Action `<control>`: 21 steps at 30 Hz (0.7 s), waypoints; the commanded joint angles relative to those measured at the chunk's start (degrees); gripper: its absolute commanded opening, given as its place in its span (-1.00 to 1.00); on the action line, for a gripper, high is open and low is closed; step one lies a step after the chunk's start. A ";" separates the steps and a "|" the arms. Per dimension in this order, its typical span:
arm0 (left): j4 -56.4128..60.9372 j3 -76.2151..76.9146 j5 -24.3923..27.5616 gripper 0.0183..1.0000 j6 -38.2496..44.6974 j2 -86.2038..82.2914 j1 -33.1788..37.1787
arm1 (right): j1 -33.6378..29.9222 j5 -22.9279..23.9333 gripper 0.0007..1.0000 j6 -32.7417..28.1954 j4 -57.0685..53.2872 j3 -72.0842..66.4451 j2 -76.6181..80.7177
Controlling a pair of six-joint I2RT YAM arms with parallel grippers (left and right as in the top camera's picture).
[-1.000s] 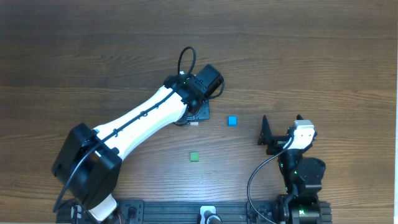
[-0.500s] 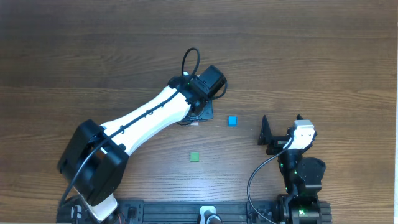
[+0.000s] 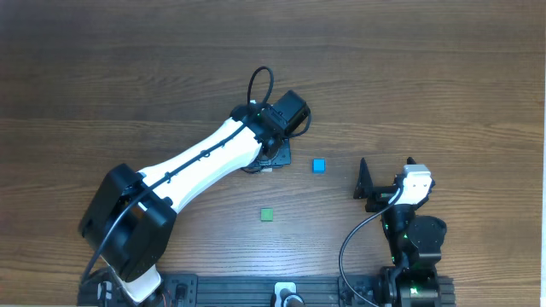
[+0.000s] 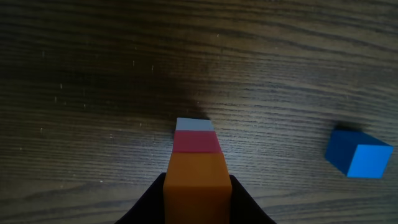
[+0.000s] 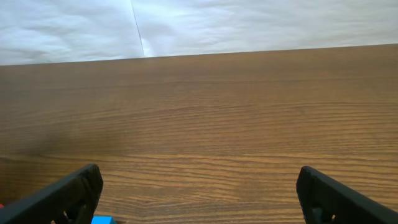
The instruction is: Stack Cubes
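The wooden table is my floor here, and my left arm reaches from its base across to the middle of it. My left gripper is closed on the orange cube, with a finger pressed to each side. That cube sits over a red cube, with a white cube beyond, which I read as one column. My right gripper rests near its own base, fingers spread wide with nothing between them.

I judge the step in hand to be seating the orange cube on the column. To do it well, I should square its edges with the red cube below and let its weight settle fully. Then I should open both fingers evenly and draw straight up, since a sideways drag could tip so narrow a tower.

From above, my wrist covers the stack, but that view gives me the layout. The blue cube lies just to the right of my left gripper, and the green cube lies nearer the bases, well apart from everything. My left wrist view adds what the overhead cannot, namely the three layers and my grip on the top one. My right wrist view catches a sliver of the blue cube at its edge.
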 commanded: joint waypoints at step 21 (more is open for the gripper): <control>-0.04 -0.24 0.55 -0.77 -0.79 1.44 -0.17 | -0.04 -0.44 0.98 -0.09 0.07 -0.46 -0.52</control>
